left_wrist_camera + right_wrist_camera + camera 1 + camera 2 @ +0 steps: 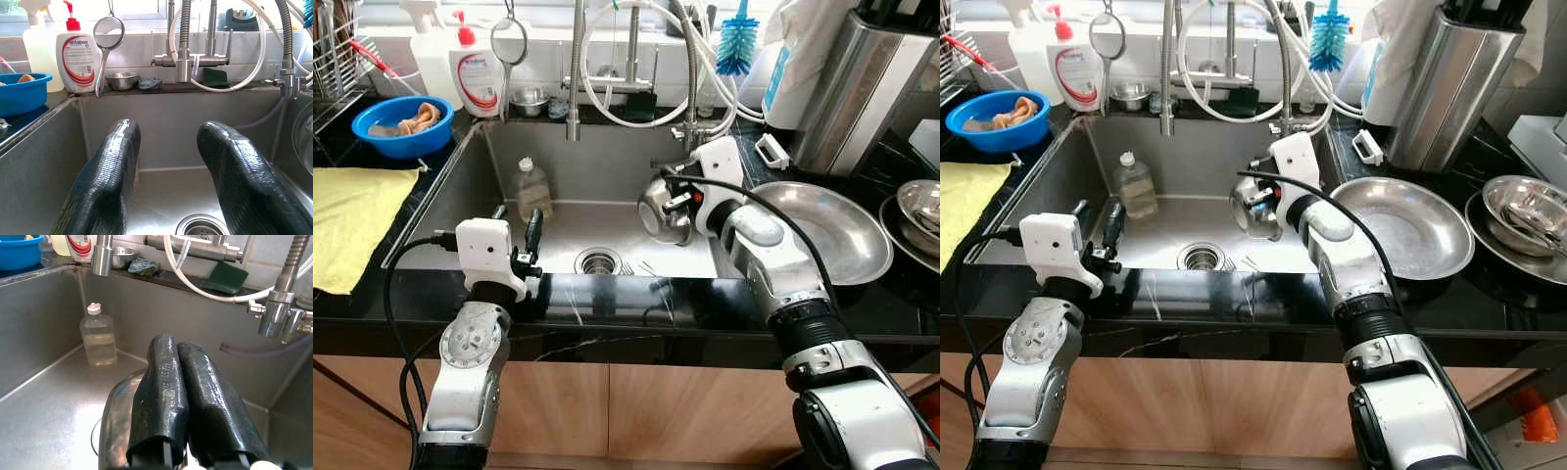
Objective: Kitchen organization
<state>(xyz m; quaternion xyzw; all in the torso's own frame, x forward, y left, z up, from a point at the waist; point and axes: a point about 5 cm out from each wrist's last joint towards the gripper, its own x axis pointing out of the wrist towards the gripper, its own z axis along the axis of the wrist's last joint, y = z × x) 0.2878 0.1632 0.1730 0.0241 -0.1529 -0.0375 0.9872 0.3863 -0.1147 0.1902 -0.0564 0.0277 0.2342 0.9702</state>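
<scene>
sink (pixel 607 166): brushed steel | counter (pixel 636 308): glossy black stone | basin (pixel 396 122): blue plastic | towel (pixel 352 220): yellow cloth

Open sink floor (pixel 558 235) around the drain (pixel 598 260) between the bottle (pixel 530 188) at the back left and the steel bowl (pixel 666 209) at the right wall, with faucet (pixel 575 78) and hoses (pixel 705 69) crowding overhead.

"antabax" on soap pump bottle (pixel 78 58), rest unreadable.
</scene>
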